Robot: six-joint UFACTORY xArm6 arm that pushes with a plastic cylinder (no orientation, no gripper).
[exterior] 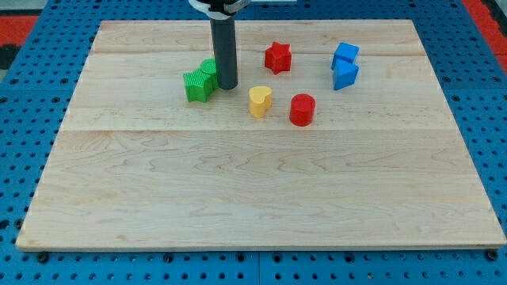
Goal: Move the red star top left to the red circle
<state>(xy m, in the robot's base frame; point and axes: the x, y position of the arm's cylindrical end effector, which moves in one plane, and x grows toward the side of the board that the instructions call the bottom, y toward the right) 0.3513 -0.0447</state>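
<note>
The red star (278, 57) lies near the view's top, right of centre. The red circle (302, 109) stands below it and a little to the right. My tip (226, 85) rests on the board to the left of the red star, about a block's width away from it, and touches the right side of the green blocks (200, 81). The rod rises straight up out of the view's top.
A yellow heart (260, 100) lies between my tip and the red circle. Two blue blocks (344, 65) sit together at the upper right, the lower one a triangle. The wooden board (253, 198) lies on a blue pegboard.
</note>
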